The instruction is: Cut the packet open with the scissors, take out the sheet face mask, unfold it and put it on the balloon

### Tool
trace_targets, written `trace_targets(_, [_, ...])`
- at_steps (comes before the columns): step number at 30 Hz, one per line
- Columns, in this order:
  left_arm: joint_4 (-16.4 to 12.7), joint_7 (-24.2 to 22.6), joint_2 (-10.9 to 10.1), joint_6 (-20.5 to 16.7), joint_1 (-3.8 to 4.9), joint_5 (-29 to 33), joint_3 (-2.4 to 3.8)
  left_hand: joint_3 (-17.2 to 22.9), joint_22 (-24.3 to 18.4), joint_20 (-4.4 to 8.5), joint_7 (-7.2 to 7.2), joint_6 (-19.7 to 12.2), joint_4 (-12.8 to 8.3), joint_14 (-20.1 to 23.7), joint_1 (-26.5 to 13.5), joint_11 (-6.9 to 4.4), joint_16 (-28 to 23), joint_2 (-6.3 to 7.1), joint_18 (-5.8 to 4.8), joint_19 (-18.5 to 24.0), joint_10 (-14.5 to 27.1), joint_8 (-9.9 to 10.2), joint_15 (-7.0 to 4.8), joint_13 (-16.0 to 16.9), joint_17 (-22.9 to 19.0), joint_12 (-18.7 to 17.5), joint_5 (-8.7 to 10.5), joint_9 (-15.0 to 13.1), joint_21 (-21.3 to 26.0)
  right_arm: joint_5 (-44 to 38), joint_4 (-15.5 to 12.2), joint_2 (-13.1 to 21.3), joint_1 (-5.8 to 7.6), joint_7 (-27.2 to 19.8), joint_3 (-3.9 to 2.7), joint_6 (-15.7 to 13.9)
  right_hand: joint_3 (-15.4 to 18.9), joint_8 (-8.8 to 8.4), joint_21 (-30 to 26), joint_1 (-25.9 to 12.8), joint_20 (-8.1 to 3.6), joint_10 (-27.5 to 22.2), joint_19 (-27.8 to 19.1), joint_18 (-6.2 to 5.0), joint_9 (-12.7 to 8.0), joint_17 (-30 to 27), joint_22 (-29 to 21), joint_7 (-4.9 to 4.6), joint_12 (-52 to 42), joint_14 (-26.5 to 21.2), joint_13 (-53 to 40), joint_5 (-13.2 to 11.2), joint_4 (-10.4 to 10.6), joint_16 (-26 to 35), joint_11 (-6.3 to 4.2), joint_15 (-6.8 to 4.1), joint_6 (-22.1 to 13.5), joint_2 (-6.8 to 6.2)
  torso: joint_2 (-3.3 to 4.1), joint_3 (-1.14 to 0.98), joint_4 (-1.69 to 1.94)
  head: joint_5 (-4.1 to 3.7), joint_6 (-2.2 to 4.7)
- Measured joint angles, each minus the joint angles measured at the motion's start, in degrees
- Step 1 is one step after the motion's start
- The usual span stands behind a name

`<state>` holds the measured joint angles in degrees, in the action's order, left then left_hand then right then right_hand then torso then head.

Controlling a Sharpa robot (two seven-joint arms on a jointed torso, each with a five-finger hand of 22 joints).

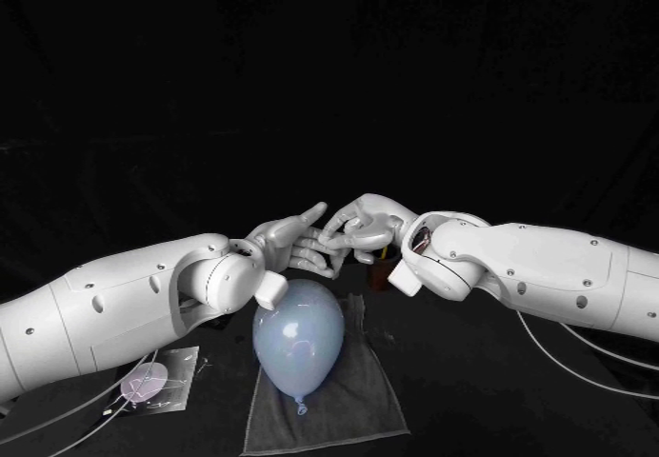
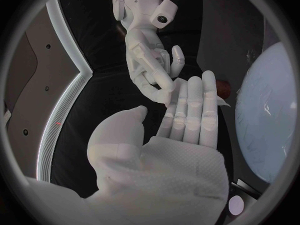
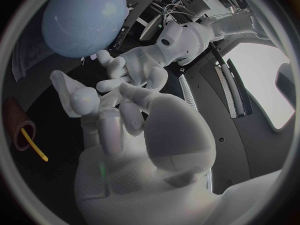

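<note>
Two silver hands meet fingertip to fingertip above the middle of the black table (image 1: 522, 400), just beyond the far end of the balloon (image 1: 298, 338). The left hand (image 1: 289, 243) comes in from the left and the right hand (image 1: 364, 224) from the right. In the right wrist view, the right hand pinches a small white folded piece, the sheet mask (image 3: 62, 87), with a fingertip pressed onto it. The left hand's fingers lie straight and close together against that same piece, with its thumb standing apart. Whether the left hand really grips the mask, I cannot tell. The pale blue balloon lies on its side on a grey towel (image 1: 350, 400), with its knot pointing to the near edge and its round end just below the two hands. Well apart to the left, near the left arm, the packet (image 1: 158, 381) lies flat on the table with a pale round patch on it. Just right of the balloon's far end, under the right wrist, stands a dark reddish cup (image 3: 15, 120) with a yellow handle (image 3: 34, 147) sticking out of it.
</note>
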<state>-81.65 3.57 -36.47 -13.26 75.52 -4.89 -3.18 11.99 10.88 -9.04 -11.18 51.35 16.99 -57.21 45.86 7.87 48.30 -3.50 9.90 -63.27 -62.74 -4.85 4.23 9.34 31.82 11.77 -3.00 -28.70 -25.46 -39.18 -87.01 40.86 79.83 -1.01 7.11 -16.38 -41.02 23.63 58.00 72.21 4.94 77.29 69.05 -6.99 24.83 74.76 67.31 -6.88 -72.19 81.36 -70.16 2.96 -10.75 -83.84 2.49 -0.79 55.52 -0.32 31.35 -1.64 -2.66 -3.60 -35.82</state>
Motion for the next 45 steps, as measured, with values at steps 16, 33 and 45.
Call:
trace_targets(16, [0.1, 0.3, 0.0, 0.0, 0.0, 0.6, 0.0, -2.8, -1.5, -0.81, 0.23, 3.1, -0.2, 3.4, 3.4, -0.2, 0.4, -1.52, -0.05, 0.8, 1.9, -2.7, 0.31, 0.6, 0.5, 2.3, 0.0, 0.7, 2.5, -11.4, -3.7, 1.6, 0.0, 0.0, 0.0, -1.9, 0.0, -0.05, -0.3, -0.5, 0.0, 0.0, 0.0, -0.61, -0.3, -0.4, 0.1, -0.13, 0.0, -0.2, 0.2, 0.3, 0.0, 0.0, 0.0, -0.22, -0.1, -0.48, -0.01, 0.02, -0.01, 0.19, -0.09])
trace_targets(33, [1.5, -1.0, 0.2, 0.2, -0.05, -1.5, 0.0, -8.5, -2.0, -1.53, 0.21, 0.6, -0.2, 6.5, 12.2, 0.13, 5.7, 1.02, -0.08, 1.1, 6.5, -4.0, 0.71, 1.4, 1.9, 6.0, 0.0, 2.9, 3.5, -13.6, -2.7, 2.9, -0.03, 0.4, -0.1, -13.5, 0.0, 0.25, 0.9, -0.7, -0.11, 0.3, 0.8, -0.53, -0.7, 0.3, 0.8, -0.03, 0.0, 0.4, 0.1, 0.9, 0.0, -0.4, -0.32, -0.45, 0.2, -0.28, -0.05, 0.04, -0.01, 0.04, -0.06])
trace_targets(45, [4.6, -5.9, 0.0, -0.6, -0.05, -11.2, 0.03, -13.9, 0.3, -1.31, 0.17, -0.5, -3.1, 9.6, 22.7, 0.32, 13.3, 3.11, -0.12, 1.8, 11.6, -6.2, 0.84, 3.9, 3.8, 13.2, 0.0, 3.9, 0.6, 9.4, 2.1, 2.2, 1.12, -2.4, -0.53, -21.2, 0.0, 0.25, 0.7, -0.7, -0.11, 0.3, 0.8, -0.47, -0.7, 0.3, 0.6, -0.02, 0.0, 0.4, 0.2, 0.9, 0.0, -0.4, -0.32, -0.44, 0.2, -0.28, -0.07, 0.03, -0.07, -0.81, 0.12])
